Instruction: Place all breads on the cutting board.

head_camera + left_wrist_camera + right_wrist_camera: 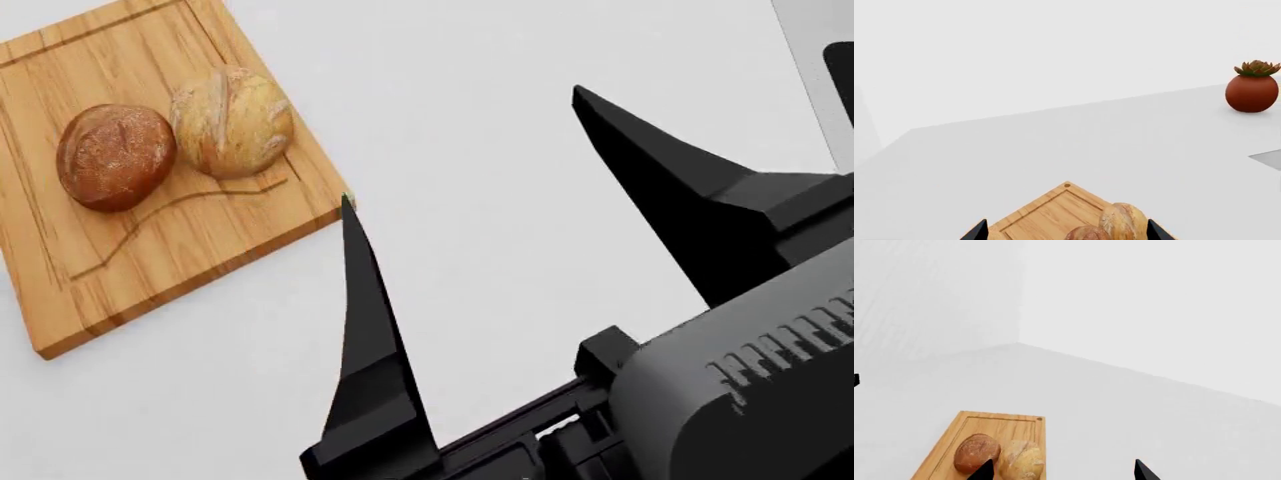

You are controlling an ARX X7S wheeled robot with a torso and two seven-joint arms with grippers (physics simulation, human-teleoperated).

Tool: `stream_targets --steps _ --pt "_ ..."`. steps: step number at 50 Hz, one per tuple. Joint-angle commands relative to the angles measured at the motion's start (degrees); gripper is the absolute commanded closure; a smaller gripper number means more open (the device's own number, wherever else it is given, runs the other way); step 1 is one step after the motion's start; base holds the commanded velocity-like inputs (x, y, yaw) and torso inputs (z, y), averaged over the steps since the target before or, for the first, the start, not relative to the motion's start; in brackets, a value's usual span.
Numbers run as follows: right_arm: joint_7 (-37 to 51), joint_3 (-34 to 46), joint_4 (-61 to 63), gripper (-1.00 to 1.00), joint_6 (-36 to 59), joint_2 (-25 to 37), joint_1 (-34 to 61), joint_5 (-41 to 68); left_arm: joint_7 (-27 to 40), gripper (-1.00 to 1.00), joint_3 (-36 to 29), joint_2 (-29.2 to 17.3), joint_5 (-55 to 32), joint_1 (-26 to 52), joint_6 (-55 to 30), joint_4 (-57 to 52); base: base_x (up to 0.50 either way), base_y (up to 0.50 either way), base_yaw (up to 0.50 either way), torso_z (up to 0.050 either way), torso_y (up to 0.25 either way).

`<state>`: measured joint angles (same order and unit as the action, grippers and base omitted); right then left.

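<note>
Both breads lie on the cutting board [147, 250], which fills the upper left of the head view with its grooved, wavy-line border visible. The dark reddish-brown roll [115, 156] sits toward the left edge of the frame, and the paler golden-tan roll [231, 120] lies just beside it to the right, the two touching or nearly so; neither has a marked long axis, both being roundish. One gripper [461, 150] looms large in the lower right of the head view, its two dark fingers spread wide with nothing between them but bare white table [534, 60]; which arm this is cannot be told from that frame alone. The rolls lie up and to the left of these fingers, clear of them. In the left wrist view the left gripper [1067, 231] shows only its two tips at the bottom edge, set well apart and empty, with the board's holed corner and the rolls between and beyond them; a red round pot [1251, 93] holding a succulent stands at the far right. In the right wrist view the right gripper [1064, 470] likewise shows two tips well apart, gripping nothing, with the board at lower left of the frame and the pale roll just off one tip. Judged from this layout, the placing appears complete; what remains is to draw both arms clear without nudging the rolls.
</note>
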<state>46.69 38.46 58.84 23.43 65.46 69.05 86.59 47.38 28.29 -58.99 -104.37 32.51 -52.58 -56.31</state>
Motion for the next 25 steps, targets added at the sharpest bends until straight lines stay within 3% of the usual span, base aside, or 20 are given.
stream_targets --steps 1,6,17,22,25 --pt "-2.44 2.04 1.15 -1.00 -9.60 6.84 -4.99 -3.34 -1.21 -1.00 14.49 1.11 -6.14 -3.68 -5.28 -2.83 0.00 0.00 0.00 0.000 0.000" --pt "-2.86 15.88 1.15 -1.00 -17.37 11.96 1.61 -7.24 -1.33 -1.00 18.47 1.96 -7.93 -5.20 -6.74 -2.95 0.00 0.00 0.00 0.000 0.000" --pt "-2.20 58.65 1.16 -1.00 -30.04 19.60 29.17 -16.79 -0.44 -1.00 28.44 2.98 -13.63 -8.48 -10.15 -2.94 0.00 0.00 0.00 0.000 0.000" --pt "-0.22 80.17 1.16 -1.00 -33.78 19.97 43.95 -21.03 -1.52 -1.00 34.34 5.96 -15.61 -10.27 -14.11 -3.08 0.00 0.00 0.00 0.000 0.000" --pt "2.08 99.33 1.16 -1.00 -37.23 18.64 58.13 -24.35 -2.43 -1.00 36.24 7.29 -15.80 -10.35 -16.07 -2.82 0.00 0.00 0.00 0.000 0.000"
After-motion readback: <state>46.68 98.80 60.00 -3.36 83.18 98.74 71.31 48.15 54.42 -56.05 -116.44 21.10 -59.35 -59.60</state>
